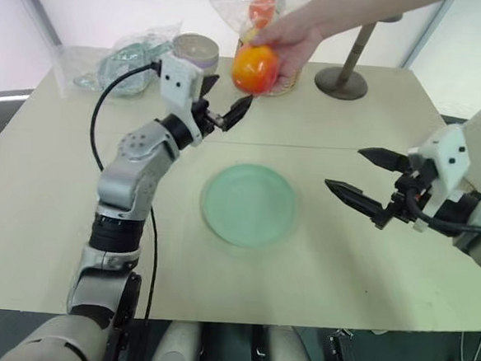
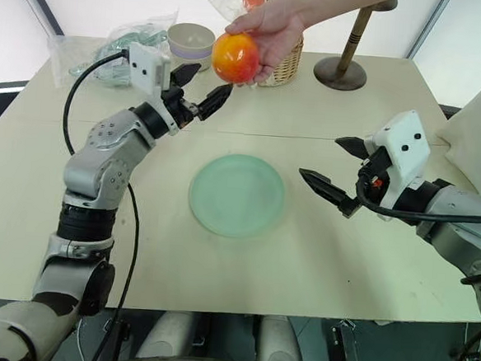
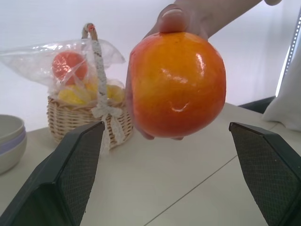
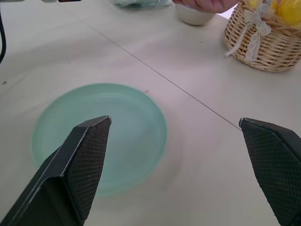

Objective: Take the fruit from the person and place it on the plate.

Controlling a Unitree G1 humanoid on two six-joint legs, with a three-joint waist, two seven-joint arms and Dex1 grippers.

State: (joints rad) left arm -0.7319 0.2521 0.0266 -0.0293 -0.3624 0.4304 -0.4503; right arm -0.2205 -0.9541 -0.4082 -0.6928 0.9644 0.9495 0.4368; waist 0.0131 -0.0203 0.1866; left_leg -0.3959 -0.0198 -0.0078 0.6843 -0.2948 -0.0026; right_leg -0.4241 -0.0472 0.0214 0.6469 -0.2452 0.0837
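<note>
A person's hand reaches in from the far right and holds the glossy orange fruit above the back of the table. My left gripper is raised just in front of the fruit. It stands open, its two fingers pointing at the fruit from either side without touching it. In the left wrist view the fruit sits between and beyond the black fingertips. The pale mint-green plate lies bare in the middle of the table. My right gripper hovers open to the right of the plate.
A wicker basket of plastic-wrapped fruits stands behind the hand. A small white-and-lavender bowl sits to its left, and a clear plastic bag lies further left. A wooden stand rises at the back right. A black cable loops off my left arm.
</note>
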